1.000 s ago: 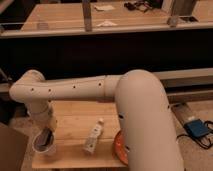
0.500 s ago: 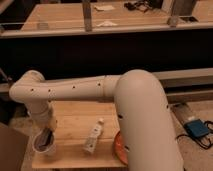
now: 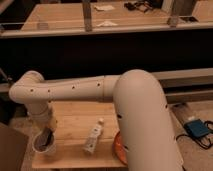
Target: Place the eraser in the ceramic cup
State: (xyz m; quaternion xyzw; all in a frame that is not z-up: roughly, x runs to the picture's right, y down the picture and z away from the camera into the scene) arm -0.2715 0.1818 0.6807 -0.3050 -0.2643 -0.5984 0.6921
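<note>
Three objects are seen on the pale wooden table (image 3: 75, 112), taken from left to right. At the far left, near the table's front corner, the small whitish ceramic cup (image 3: 44, 146) is found, with the dark gripper (image 3: 46, 136) lowered directly over its rim and partly into its mouth. The claw is clenched, but whether it is grasping something cannot be told, since its tip is merged with the dark interior of the cup. The eraser cannot be made out anywhere on the table; it is judged to be either held at the tip or already lying inside the cup. The task is therefore judged to be at its last step: the delivery over the cup is made, and only the letting go and the lifting away of the arm are left.

Towards the middle, a small white tube-like item (image 3: 93, 136) is laid flat on the wood, well apart from the cup. At the right, the orange-red bowl (image 3: 118, 145) is mostly hidden behind the large white arm (image 3: 140, 120), only a sliver of its rim being shown. The bottom of the cup is seen above the frame's lower edge.
</note>
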